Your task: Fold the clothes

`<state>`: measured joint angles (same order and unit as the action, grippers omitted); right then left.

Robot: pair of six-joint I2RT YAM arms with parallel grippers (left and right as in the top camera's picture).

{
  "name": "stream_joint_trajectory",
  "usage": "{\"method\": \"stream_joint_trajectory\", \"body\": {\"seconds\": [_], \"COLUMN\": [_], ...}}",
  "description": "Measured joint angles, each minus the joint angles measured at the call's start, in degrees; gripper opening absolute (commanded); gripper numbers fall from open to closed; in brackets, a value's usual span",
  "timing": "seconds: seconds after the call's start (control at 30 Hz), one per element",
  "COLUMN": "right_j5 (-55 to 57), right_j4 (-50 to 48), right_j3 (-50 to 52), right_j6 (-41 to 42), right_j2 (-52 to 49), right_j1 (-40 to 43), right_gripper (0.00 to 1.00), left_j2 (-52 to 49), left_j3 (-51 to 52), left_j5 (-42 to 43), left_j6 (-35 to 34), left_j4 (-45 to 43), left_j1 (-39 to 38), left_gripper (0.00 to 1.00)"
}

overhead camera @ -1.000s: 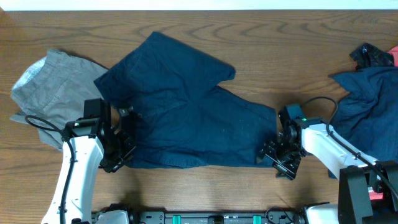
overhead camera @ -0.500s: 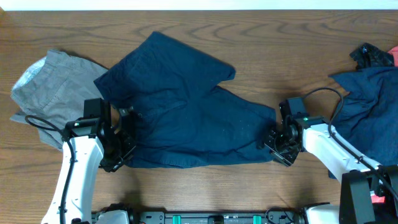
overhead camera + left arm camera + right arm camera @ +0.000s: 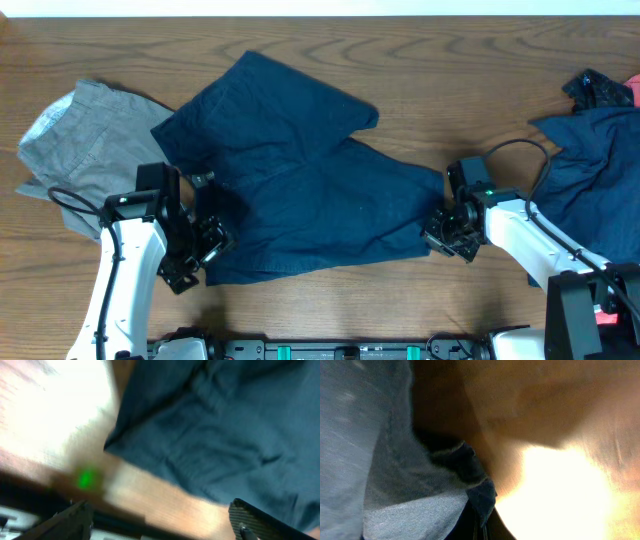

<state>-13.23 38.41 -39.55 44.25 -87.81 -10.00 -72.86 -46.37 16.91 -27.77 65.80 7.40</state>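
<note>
Navy shorts lie with their near hem just beyond your left gripper's parted fingers, ungripped. Your right gripper meets the opposite hem, its finger state lost in blur. Outward, the shorts spread across the table, with a grey garment at left.

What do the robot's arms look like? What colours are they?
Both arms have smooth white tube-shaped links, the left arm and right arm, with chunky black joints. Each ends in a black gripper: left gripper, right gripper. A thin black cable loops over the right one, and a tiny green light glows there.
</note>
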Motion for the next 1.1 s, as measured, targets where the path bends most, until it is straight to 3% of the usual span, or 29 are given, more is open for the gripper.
{"method": "stream_joint_trajectory", "body": {"seconds": [0.23,0.47,0.67,0.87,0.9,1.0,1.1], "right_j5": [0.28,0.46,0.46,0.39,0.39,0.39,0.39], "right_j4": [-2.49,-2.69,-2.73,-2.69,-2.69,-2.62,-2.51], "right_j3": [0.0,0.02,0.02,0.02,0.02,0.02,0.02], "right_j6": [-1.88,-2.47,-2.67,-2.67,-2.67,-2.67,-2.67], "right_j2": [-0.09,-0.11,-0.11,-0.11,-0.11,-0.11,-0.11], "right_j1": [2.38,2.6,2.62,2.71,2.71,2.71,2.71], "right_gripper": [0.01,0.01,0.01,0.01,0.01,0.01,0.01], "left_j2": [0.0,0.0,0.0,0.0,0.0,0.15,0.83], "left_j3": [0.9,8.57,16.44,17.77,17.88,18.78,19.47], "left_j5": [3.54,6.8,7.8,6.16,5.44,3.89,3.78], "left_j6": [-0.79,-8.13,-14.08,-16.57,-16.94,-18.43,-19.06], "left_j4": [3.82,-5.79,-17.31,-21.11,-21.44,-23.15,-24.65], "left_j1": [0.0,0.0,0.0,0.0,0.0,0.0,-0.02], "left_gripper": [0.95,0.94,0.85,0.79,0.75,0.42,0.22]}}
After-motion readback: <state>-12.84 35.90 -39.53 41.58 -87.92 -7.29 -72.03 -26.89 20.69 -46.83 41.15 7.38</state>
